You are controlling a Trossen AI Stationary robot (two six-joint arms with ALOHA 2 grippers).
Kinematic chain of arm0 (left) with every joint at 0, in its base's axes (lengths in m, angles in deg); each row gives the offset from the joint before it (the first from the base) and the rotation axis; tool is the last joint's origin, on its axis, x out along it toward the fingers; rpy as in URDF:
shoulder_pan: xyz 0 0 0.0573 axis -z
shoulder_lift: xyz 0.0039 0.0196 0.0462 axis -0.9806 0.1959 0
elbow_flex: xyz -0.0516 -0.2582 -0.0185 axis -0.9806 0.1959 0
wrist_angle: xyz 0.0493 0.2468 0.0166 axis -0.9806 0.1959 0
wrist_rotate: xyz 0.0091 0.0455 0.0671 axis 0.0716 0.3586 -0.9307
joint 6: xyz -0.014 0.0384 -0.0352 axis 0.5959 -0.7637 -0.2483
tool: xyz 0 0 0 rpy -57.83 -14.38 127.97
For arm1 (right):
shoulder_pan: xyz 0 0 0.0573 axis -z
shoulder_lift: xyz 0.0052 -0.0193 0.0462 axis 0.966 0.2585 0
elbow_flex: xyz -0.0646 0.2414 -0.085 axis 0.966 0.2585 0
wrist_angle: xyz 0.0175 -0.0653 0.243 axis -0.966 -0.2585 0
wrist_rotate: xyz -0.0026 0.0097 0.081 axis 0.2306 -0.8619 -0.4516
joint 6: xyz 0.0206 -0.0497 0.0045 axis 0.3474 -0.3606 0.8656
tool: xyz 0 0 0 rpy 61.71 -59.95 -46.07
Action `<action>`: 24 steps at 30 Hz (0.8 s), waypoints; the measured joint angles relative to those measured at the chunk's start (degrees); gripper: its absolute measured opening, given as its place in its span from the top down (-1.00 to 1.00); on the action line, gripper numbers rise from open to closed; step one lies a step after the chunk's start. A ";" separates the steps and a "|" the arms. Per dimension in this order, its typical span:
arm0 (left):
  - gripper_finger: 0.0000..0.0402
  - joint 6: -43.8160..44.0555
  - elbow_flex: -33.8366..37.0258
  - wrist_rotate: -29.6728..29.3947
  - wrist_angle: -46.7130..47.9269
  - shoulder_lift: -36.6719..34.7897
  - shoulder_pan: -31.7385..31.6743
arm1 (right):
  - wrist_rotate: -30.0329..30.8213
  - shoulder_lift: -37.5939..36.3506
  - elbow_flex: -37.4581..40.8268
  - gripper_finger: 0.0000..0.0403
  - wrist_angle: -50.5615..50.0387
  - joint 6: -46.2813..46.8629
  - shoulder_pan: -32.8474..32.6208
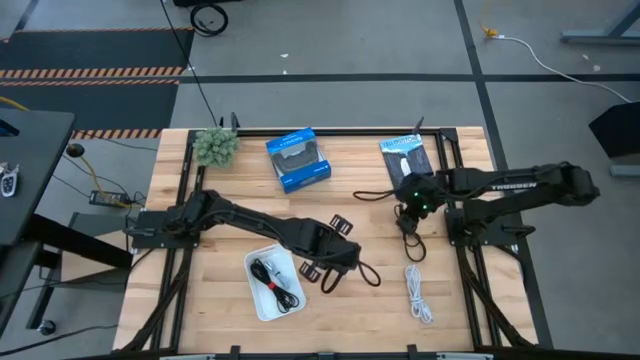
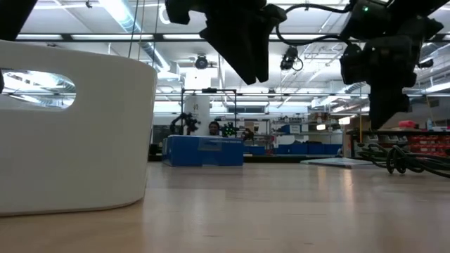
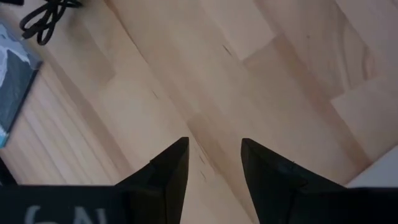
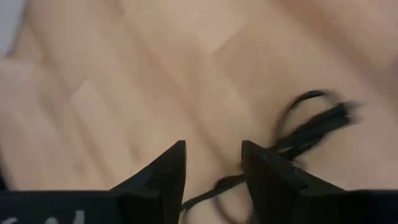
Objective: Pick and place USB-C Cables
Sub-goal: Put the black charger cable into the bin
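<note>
My right gripper [image 1: 408, 222] [image 4: 213, 165] is open and hangs just above a black cable bundle [image 1: 411, 245] [image 4: 311, 124] that lies on the table; the low view shows it [image 2: 385, 116] clear of the bundle [image 2: 402, 158]. My left gripper [image 1: 328, 255] [image 3: 214, 162] is open over bare wood beside the white tray [image 1: 262, 300]. The tray holds the black-and-red cable [image 1: 276, 280]. A white cable [image 1: 418, 295] lies on the table near the right front. The left wrist view also shows the black cable bundle [image 3: 43, 18]. I see no grey cable.
A blue box [image 1: 298, 160] and a black-and-white packaged item [image 1: 408, 160] sit at the far side, with a green plant [image 1: 215, 147] at the far left corner. The tray's wall [image 2: 70, 140] fills the left of the low view. Open wood lies mid-table.
</note>
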 joint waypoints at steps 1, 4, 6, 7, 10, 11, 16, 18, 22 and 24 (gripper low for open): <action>0.23 -0.02 0.01 0.02 0.00 0.00 0.01 | -2.10 0.23 -0.01 0.19 -0.03 0.39 -0.02; 0.23 0.05 0.01 0.00 -0.06 0.00 0.31 | -5.06 0.91 -0.01 0.19 1.72 2.26 -0.55; 0.23 0.05 0.01 -0.09 -0.05 0.00 0.32 | -4.45 1.22 -0.01 0.19 3.61 4.57 -1.01; 0.23 0.05 0.02 -0.14 -0.07 0.00 0.30 | -4.34 1.49 -0.01 0.19 4.75 5.79 -1.09; 0.23 -0.25 0.00 -0.24 -0.57 0.00 0.30 | -5.01 1.49 -0.01 0.19 5.88 6.21 -0.82; 0.23 -0.28 0.02 -0.31 -0.62 0.01 0.30 | -5.01 1.46 -0.01 0.19 5.53 5.97 -0.37; 0.23 -0.32 0.00 -0.40 -0.90 0.02 0.30 | -1.00 1.53 -0.01 0.19 -4.66 11.95 3.12; 0.23 -0.27 0.00 -0.40 -0.88 0.02 0.30 | 0.56 1.49 -0.01 0.19 -9.79 16.16 4.41; 0.23 -0.15 0.00 -0.40 -0.81 0.02 0.30 | 2.84 1.49 0.02 0.19 -15.30 18.71 5.85; 0.23 -0.26 0.02 -0.40 -0.84 0.02 0.30 | 4.21 1.55 0.02 0.19 -16.42 19.63 6.52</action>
